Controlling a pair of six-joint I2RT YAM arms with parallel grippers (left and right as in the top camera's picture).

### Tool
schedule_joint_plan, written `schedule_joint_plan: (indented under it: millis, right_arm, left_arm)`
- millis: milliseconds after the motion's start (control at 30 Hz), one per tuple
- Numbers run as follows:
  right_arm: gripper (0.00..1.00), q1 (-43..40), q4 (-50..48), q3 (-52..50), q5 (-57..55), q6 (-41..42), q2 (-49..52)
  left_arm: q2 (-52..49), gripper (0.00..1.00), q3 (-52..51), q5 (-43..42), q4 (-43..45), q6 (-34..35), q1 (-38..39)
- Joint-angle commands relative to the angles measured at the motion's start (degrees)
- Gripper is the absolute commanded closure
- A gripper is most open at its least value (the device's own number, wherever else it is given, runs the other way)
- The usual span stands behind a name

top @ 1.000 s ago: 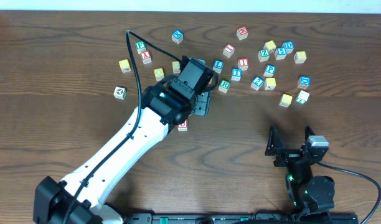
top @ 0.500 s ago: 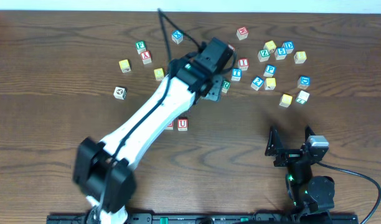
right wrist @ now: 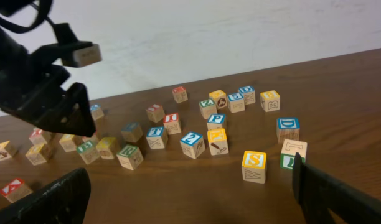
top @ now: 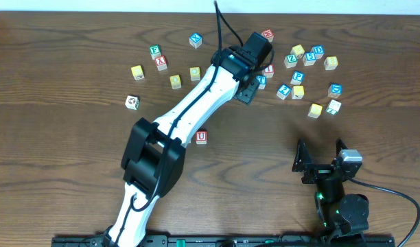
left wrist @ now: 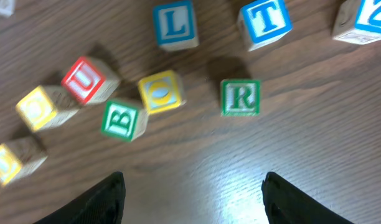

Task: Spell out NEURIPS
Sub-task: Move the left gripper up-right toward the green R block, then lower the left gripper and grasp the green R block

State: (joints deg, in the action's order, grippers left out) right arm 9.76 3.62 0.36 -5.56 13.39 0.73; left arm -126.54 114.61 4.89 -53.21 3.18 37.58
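- Left gripper (left wrist: pixel 193 194) was parked low over the block pile in the upper middle of the overhead shot. Its jaws were about halfway apart with nothing between them.
- The green R (left wrist: pixel 241 98) sat flat on the wood just above the gap between the jaws in the left wrist view. It was near them but not touched.
- Neighbours in that view: a blue L (left wrist: pixel 175 25) and a blue T (left wrist: pixel 265 22) along the top edge. A yellow block (left wrist: pixel 160 92) and a green B (left wrist: pixel 123 120) sat left of the R, and an askew red block (left wrist: pixel 84 79) was further left, a bit blurry.
- The red U (top: pixel 201 137) sat by itself in the lower middle of the overhead frame, right next to the white arm. The arm hid anything to its left.
- The blue P (top: pixel 297 77) was in the right-hand scatter, and the yellow S (top: pixel 316 110) sat at that scatter's lower edge.
- Right gripper (top: pixel 320 152) sat at the lower right, well away from the blocks. Its jaws were spread as wide as they go and it held nothing.
- Everything sat on a dark brown wood-grain table (top: pixel 59 137), and a plain white wall (right wrist: pixel 209 37) ran behind the far edge.
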Motion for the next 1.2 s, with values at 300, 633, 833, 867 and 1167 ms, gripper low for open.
schedule_joint_plan:
  millis: [300,633,833,867,1167]
  right_arm:
    - [0.01,-0.2,0.2,0.0,0.1,0.5,-0.1]
    - [0.01,-0.2,0.2,0.0,0.1,0.5,-0.1]
    - [0.01,-0.2,0.2,0.0,0.1,0.5,-0.1]
    - [0.01,-0.2,0.2,0.0,0.1,0.5,-0.1]
    - [0.01,-0.2,0.2,0.0,0.1,0.5,-0.1]
  left_arm:
    - [-2.5,0.31,2.3,-11.7,5.6,-3.4,-0.3]
    - [-7.5,0.31,2.3,-12.4,7.1,-3.4,-0.3]
    - [-8.3,0.31,2.3,-12.4,9.7,-3.4,-0.3]
    - [-8.4,0.31,2.3,-12.3,9.9,-3.4,-0.3]
    - [-10.8,0.32,2.3,-11.3,12.7,-3.4,-0.3]
